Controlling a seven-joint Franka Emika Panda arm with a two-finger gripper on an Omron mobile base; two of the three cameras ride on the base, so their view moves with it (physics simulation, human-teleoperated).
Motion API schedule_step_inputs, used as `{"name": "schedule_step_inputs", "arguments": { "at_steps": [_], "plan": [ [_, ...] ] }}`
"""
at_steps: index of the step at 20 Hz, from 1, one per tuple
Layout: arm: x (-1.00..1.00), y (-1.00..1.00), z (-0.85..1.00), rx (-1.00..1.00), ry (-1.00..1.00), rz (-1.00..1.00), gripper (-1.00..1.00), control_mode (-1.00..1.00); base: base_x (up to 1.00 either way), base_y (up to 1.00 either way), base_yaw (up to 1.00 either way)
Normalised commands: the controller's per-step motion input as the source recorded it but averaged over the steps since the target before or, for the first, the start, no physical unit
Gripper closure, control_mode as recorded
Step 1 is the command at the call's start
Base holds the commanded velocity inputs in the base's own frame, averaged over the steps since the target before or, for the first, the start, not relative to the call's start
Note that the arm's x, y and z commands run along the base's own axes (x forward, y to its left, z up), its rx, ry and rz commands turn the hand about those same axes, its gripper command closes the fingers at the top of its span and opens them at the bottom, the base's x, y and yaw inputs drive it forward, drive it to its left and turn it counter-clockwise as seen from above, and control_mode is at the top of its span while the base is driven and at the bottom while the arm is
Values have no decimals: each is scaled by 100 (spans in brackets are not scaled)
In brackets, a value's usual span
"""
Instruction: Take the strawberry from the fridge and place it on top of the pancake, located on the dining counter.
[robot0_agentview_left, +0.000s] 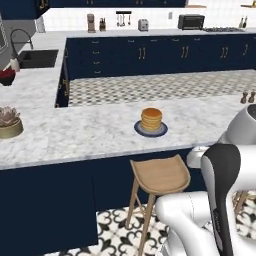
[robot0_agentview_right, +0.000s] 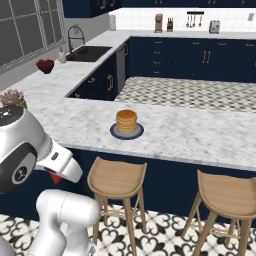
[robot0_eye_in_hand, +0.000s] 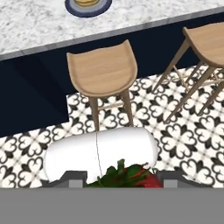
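Between the claw's (robot0_eye_in_hand: 120, 183) dark tips sits the leafy red strawberry (robot0_eye_in_hand: 131, 178).

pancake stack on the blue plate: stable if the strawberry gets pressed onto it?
The golden-orange round pancake stack looks short, wide and flat-topped, so probably won't tip. It's likely soft, yielding under pressure. The small dark blue plate might slide on the smooth white-grey marble countertop.
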Motion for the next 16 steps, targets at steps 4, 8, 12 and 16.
{"name": "schedule_step_inputs", "arguments": {
  "at_steps": [4,8,12,16],
  "plan": [
    [0,0,0,0,0,0,100,100,37,-14,0],
    [0,0,0,0,0,0,100,100,70,0,0],
    [0,0,0,0,0,0,100,100,83,0,0],
    [0,0,0,0,0,0,100,100,76,0,0]
  ]
}}
